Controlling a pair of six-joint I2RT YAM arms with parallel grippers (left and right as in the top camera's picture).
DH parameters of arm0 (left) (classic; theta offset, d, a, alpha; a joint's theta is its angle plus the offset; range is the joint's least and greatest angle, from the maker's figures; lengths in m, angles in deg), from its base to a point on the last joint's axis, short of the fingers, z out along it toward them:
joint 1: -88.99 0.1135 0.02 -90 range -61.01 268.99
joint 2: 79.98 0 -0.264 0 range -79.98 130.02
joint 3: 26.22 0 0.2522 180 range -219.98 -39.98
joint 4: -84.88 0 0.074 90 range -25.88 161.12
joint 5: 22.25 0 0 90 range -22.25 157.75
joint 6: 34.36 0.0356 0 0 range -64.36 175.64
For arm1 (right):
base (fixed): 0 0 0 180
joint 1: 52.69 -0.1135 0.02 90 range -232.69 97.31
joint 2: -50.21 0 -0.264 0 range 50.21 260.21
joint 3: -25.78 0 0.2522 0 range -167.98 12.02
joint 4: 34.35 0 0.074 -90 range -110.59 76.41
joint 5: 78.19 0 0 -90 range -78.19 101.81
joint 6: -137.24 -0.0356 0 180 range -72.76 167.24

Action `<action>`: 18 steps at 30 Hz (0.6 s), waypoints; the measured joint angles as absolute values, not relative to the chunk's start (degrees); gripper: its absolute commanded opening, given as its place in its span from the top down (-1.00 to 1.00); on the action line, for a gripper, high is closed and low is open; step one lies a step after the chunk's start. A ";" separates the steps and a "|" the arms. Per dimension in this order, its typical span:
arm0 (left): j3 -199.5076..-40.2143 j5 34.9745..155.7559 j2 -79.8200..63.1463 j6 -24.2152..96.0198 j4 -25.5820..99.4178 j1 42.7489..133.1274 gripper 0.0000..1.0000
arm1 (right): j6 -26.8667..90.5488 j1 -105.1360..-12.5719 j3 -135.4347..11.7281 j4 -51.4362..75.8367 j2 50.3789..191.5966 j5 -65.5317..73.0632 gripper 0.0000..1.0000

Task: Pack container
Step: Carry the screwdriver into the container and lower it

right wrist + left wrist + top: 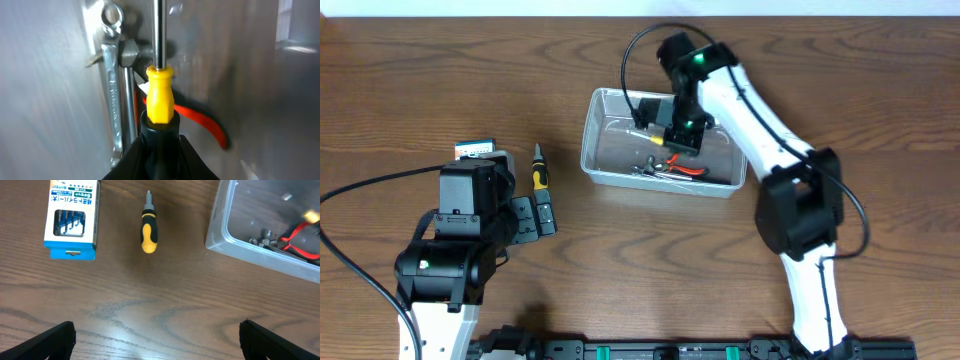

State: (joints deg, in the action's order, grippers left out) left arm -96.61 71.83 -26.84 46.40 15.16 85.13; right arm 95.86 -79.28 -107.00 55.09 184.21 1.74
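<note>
The right gripper point(160, 142) is clamping the black-and-yellow handle of a long screwdriver point(160, 97), its steel shaft pointing sideways over the container point(610, 150), which is sitting near the middle of the counter's far edge. Beneath the shaft, a wrench point(114, 95) and red-handled pliers point(202, 120) are lying on the container's floor. The right arm is reaching up from the near edge, elbow bent, wrist hooking back over the container. Toward the left edge, the left gripper point(159, 340) is hovering with fingers spread wide, its arm folding low, facing a short screwdriver point(148, 227) and a blue and white box point(71, 220) lying side by side.
</note>
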 measured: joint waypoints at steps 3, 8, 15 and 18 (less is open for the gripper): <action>-96.61 71.83 -26.84 46.40 15.16 85.13 -0.96 | 95.75 -79.19 -106.91 55.27 187.73 1.70 0.92; -96.61 71.83 -26.84 46.40 15.14 85.13 -0.96 | 94.99 -79.17 -106.78 55.55 189.83 1.66 0.26; -96.61 71.83 -26.84 46.40 15.14 85.13 -0.96 | 92.84 -79.13 -106.74 55.88 189.83 1.61 -0.34; -96.61 71.83 -26.84 46.40 15.16 85.13 -0.96 | 92.23 -79.10 -106.74 55.75 189.61 1.77 -0.36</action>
State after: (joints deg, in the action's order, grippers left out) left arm -96.61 71.83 -26.84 46.40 15.16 85.13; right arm 92.23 -79.10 -106.74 55.75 189.61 1.77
